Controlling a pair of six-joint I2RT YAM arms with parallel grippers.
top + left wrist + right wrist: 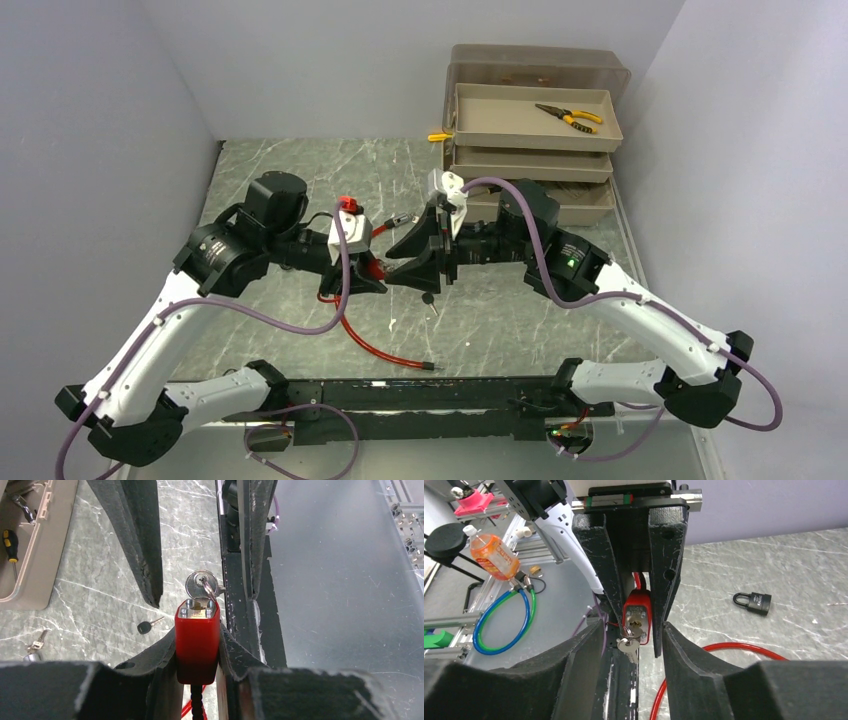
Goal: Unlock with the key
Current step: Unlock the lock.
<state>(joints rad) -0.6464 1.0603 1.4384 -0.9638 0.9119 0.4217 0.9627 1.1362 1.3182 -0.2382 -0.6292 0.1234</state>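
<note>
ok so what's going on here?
The left gripper clamps the red padlock, keyway end toward the right arm. The key is already in the lock. The right gripper has a finger on either side of the key head, jaws apart, not gripping it. Whether the lock is unlocked can't be told.

I see the padlock (197, 645) body in glossy red plastic, the key (201, 583) in shiny metal, the black fingers (65, 690) matt and scuffed.
</note>
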